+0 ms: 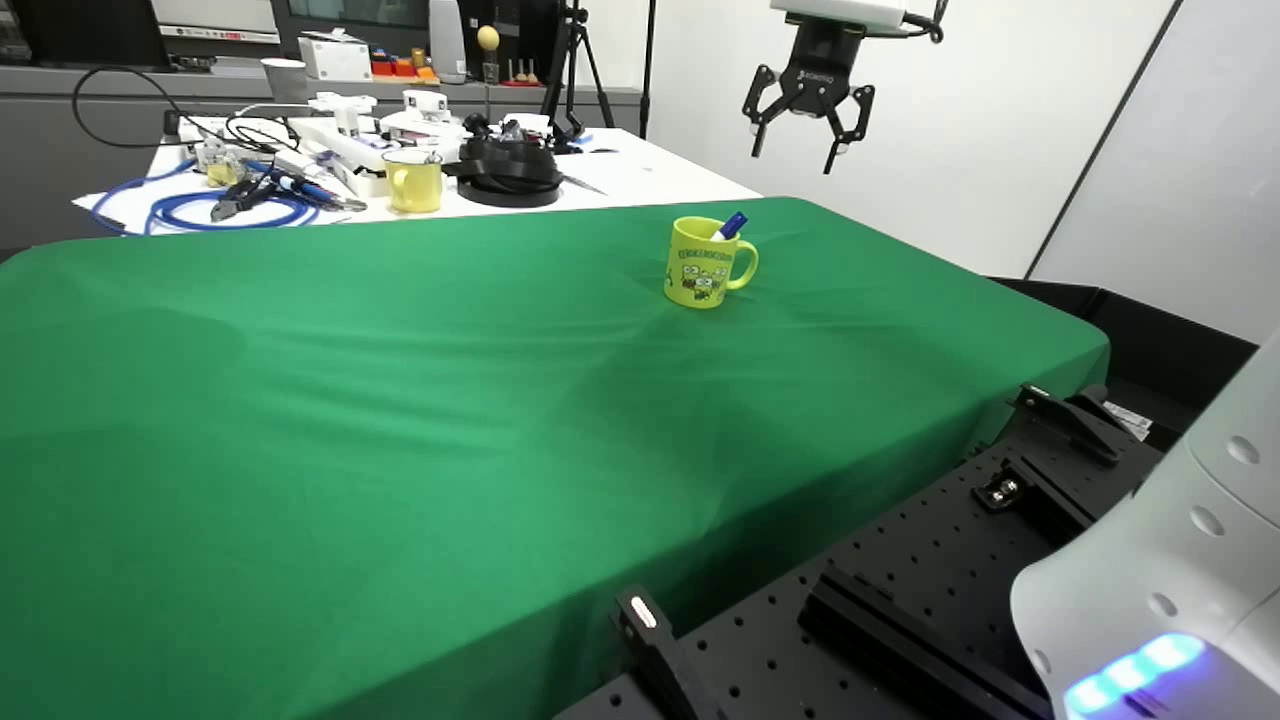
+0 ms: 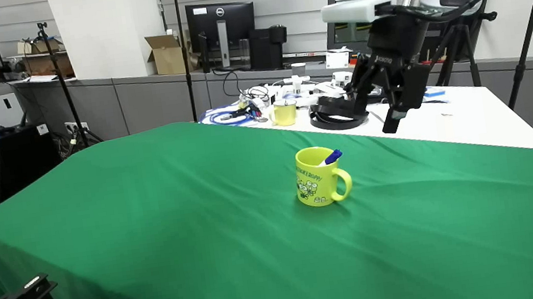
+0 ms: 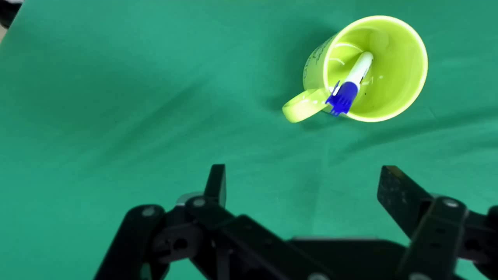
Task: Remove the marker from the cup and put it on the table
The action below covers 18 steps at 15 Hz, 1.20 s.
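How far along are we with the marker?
Done: nothing visible yet; the slim white, blue-ended marker leans in the small glossy yellow mug. In hand: nothing between the open black jaws. Left: grasp, lift out, lay it on the green cloth-covered table.

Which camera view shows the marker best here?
The wrist view: looking down into the cup, it shows the marker, blue cap and white body alike. In both exterior views, the cap and a bit of white show; the cup's wall hides the rest.
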{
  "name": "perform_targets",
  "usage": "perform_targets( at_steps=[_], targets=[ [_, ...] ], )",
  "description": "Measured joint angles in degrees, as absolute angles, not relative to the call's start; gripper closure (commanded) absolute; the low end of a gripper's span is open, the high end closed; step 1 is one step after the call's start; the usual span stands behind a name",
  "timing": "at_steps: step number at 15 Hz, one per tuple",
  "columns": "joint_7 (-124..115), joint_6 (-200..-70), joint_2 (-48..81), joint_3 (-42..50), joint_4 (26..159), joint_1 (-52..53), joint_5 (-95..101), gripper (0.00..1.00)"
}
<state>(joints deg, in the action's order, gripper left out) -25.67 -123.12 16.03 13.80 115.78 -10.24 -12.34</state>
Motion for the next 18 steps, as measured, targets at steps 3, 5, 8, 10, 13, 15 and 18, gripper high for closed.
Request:
perform_targets(
  at_steps=[3,5,8,10,13,15,18],
  targets=[
    [-31.42,-118.02,19.36,13.61,112.23,-10.06,-14.88,0.00],
    [-32.96,-113.67,21.55,13.58,109.80,-10.38,-18.25,0.00],
    [-33.38,-108.25,24.19,13.35,107.42,-11.87,-25.02,0.00],
    [-33.35,-106.83,24.98,13.19,106.74,-12.91,-27.21,0.00],
    [-33.35,-106.26,25.12,13.11,106.37,-13.26,-27.67,0.00],
    [-33.35,-106.24,25.12,12.99,106.31,-13.26,-27.93,0.00],
    [-33.24,-106.26,25.13,12.96,106.34,-13.25,-27.95,0.00]
  ],
)
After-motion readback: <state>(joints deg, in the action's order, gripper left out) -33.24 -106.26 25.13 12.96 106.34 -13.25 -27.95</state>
